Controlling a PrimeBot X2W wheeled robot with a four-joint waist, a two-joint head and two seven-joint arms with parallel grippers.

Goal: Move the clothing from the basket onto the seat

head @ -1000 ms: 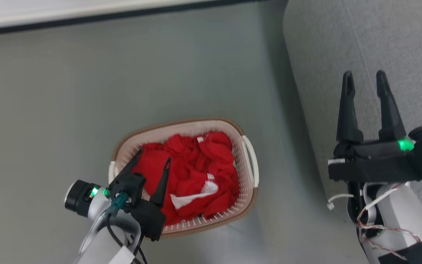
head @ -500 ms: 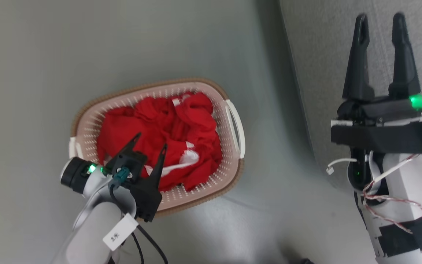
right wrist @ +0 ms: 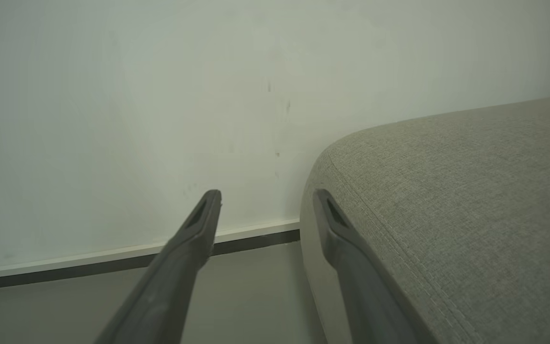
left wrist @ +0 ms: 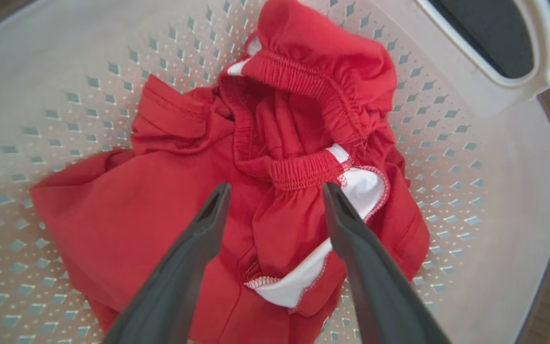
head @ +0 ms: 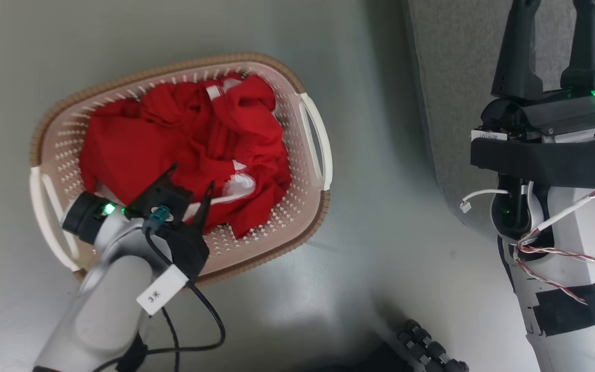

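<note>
Left gripper over red clothing in the basket.
Its fingers are spread apart; right gripper, likewise spread, by the seat.

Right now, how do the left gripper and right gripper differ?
The left gripper is down at the basket, fingers pointing at the red clothing; the right gripper is by the seat, pointing toward the wall. The left gripper's fingers frame clothing; the right gripper's frame nothing close. Both are open, holding nothing.
</note>
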